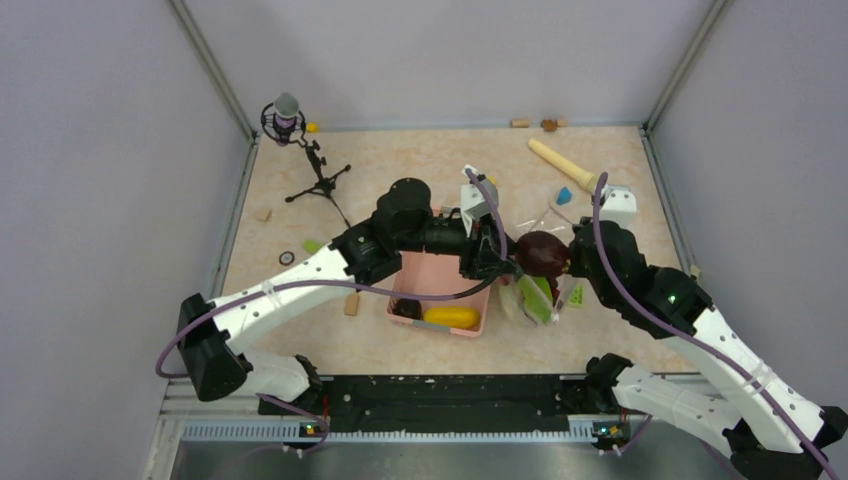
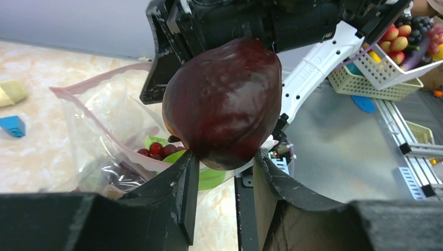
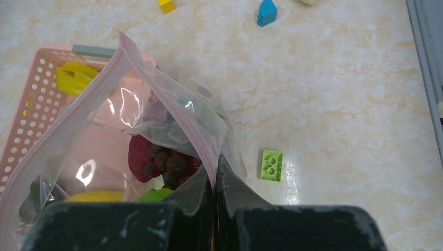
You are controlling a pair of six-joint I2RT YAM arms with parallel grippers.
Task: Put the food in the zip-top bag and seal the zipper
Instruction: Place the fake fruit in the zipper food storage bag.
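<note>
My left gripper is shut on a dark maroon toy fruit, held in the air just over the mouth of the clear zip-top bag. In the top view this fruit hangs between the two arms, right of the pink basket. My right gripper is shut on the bag's pinkish zipper edge and holds the bag up and open. Dark red grapes, a magenta piece and green pieces lie inside. A yellow fruit lies in the basket.
The pink basket stands directly left of the bag. A beige rolling pin lies at the back right, and a microphone stand at the back left. Small blocks lie loose: green, blue, yellow.
</note>
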